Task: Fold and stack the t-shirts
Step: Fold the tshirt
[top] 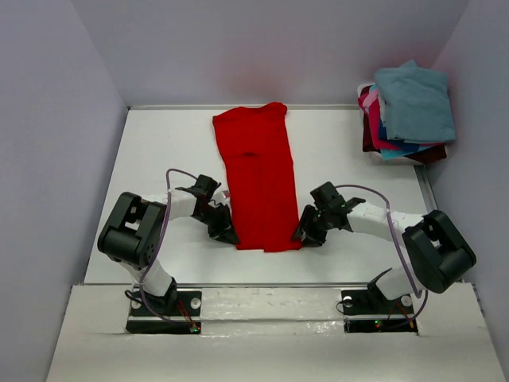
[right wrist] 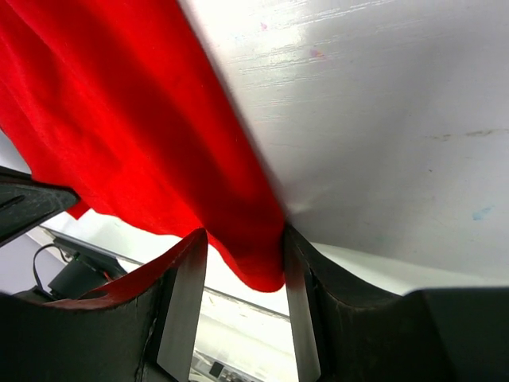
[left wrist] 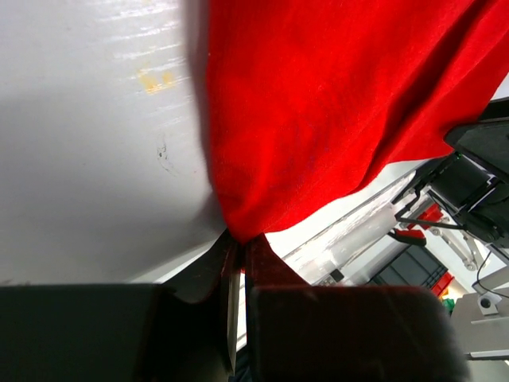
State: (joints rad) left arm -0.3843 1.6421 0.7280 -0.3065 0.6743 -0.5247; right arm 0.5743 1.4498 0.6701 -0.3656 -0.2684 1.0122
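Clamped now: left gripper [left wrist: 237,253] pinching near left corner of red t-shirt [top: 258,179], long strip down middle of table [top: 151,159]. Right gripper [right wrist: 242,251] fingers spread, straddling near right corner. Other t-shirts [top: 409,115] piled at far right corner.

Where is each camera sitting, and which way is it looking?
Top camera: above and behind the arms, looking down at the table, red t-shirt and shirt pile; both arms show.
Left wrist camera: on the left arm, facing the left gripper, pinched on the shirt's corner.
Right wrist camera: on the right arm, facing the right gripper, jaws apart around the shirt's other corner.
All three share the red t-shirt.
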